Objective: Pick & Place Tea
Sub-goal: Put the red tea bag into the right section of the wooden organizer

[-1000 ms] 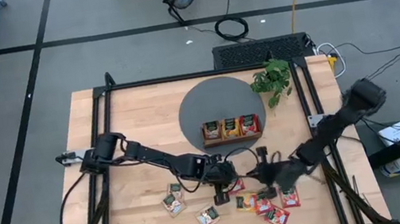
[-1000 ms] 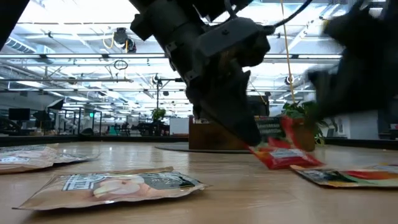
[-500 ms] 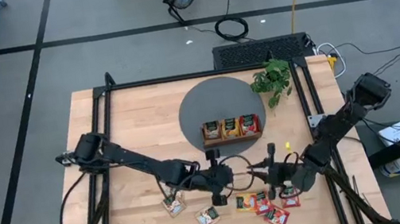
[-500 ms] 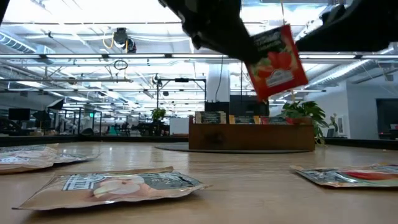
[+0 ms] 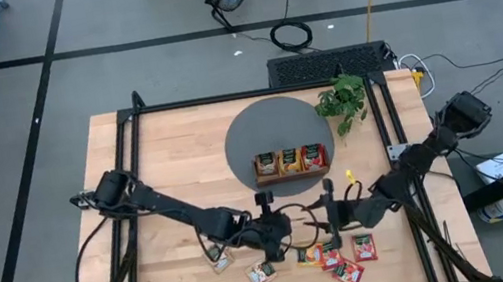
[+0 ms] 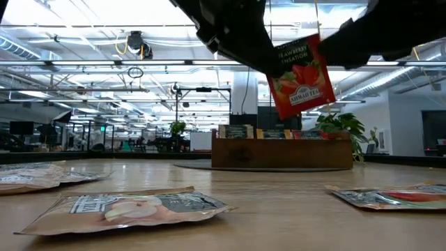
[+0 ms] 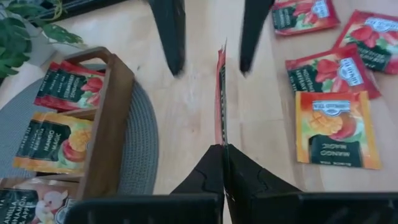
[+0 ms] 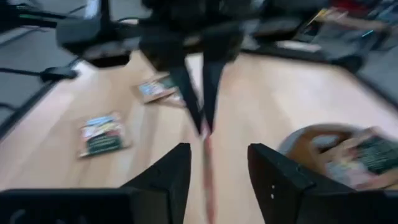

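A red tea sachet (image 6: 301, 80) hangs in the air over the table's near middle, with my left gripper (image 7: 222, 146) shut on it. In the left wrist view the sachet (image 7: 219, 93) shows edge-on. My right gripper (image 7: 211, 67) is open, one finger on each side of the sachet's far edge without touching it; its own view shows the fingers (image 8: 168, 174) apart. The wooden tray (image 5: 258, 169) on the grey mat (image 5: 251, 136) holds three sachets. Several more sachets (image 5: 336, 257) lie flat on the table. My left gripper pinches the red sachet's two flat faces between its two fingers, at one edge (image 7: 219, 138) near an upper corner (image 6: 275, 61). The fingers come slanting down from the table's left. The sachet hangs upright and slightly tilted, one face toward the near edge, clear of the table.
A small green plant (image 5: 341, 98) stands at the far right, beside the mat. Loose sachets lie at the near left (image 5: 219, 257), the near middle (image 5: 263, 274) and the near right (image 5: 363, 248). Bare wood lies between the tray and the grippers.
My left gripper has risen with the red sachet, which a second ago hung just above the table and now hangs well clear, turned more upright. My right gripper has opened and risen about as much.
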### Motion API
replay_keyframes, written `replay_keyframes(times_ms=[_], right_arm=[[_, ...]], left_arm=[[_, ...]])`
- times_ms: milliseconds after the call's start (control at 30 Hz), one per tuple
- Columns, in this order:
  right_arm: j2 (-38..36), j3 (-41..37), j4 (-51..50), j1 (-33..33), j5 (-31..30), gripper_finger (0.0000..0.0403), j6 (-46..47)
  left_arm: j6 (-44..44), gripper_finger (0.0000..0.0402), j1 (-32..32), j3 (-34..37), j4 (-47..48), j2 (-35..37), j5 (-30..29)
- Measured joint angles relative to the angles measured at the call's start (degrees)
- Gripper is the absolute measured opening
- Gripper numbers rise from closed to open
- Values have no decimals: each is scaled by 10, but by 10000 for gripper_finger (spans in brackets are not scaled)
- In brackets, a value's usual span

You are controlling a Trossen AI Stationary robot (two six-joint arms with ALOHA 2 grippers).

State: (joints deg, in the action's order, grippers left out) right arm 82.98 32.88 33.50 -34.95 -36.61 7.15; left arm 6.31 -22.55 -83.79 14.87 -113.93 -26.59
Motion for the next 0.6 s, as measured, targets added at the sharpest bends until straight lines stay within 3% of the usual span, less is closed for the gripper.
replay_keyframes(times_ms=[100, 500, 600], right_arm=[[0, 0, -5, 13, 37, 153, 11], [0, 11, -7, 18, 38, 128, -44], [-1, 52, -72, 22, 39, 128, -60]], left_arm=[[2, 9, -1, 0, 0, 0, 0], [11, 4, 4, 0, 1, 0, 1], [19, 6, 4, 0, 9, 0, 2]])
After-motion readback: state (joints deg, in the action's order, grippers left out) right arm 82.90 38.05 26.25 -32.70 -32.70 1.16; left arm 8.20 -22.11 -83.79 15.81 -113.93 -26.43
